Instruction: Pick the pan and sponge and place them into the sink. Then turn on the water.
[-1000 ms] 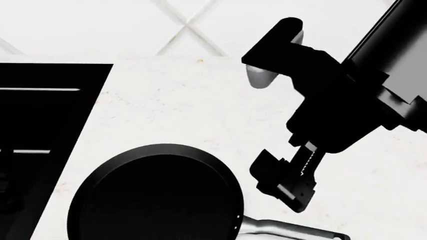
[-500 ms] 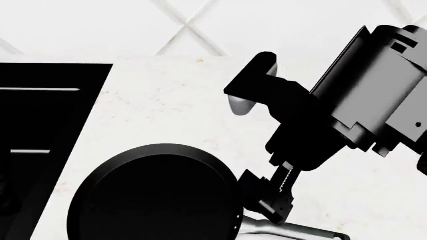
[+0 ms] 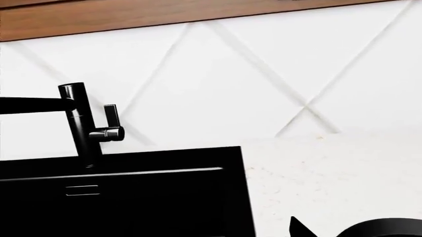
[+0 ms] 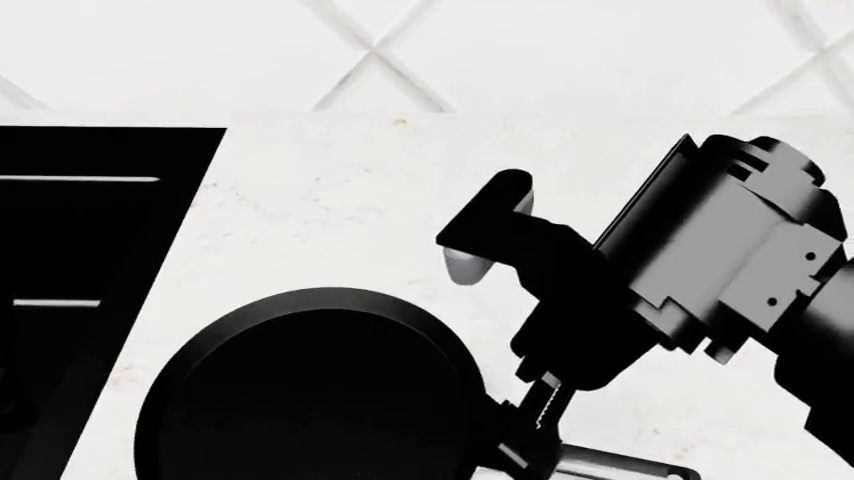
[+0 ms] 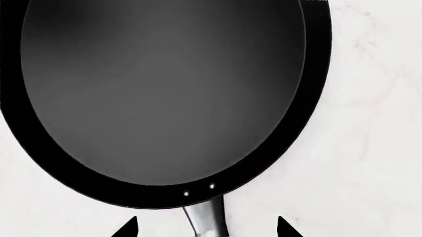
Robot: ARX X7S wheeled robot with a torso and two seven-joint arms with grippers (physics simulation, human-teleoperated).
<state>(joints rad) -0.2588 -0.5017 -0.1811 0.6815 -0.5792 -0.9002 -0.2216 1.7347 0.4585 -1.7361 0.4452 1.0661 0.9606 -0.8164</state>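
The robot's black-and-grey right arm reached down and leftward across the head view, wrist angled steeply. Its black two-fingered right gripper was spread wide, dark fingertips well apart. The left gripper was mostly unseen.

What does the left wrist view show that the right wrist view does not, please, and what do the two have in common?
Only the left wrist view shows the faucet with its side lever, the sink, the tiled wall and a wooden strip above it. Only the right wrist view shows much of the pan's interior, its grey handle and the right gripper open, one fingertip on each side of that handle. Both show the pan and the speckled white counter; neither shows a sponge or running water.
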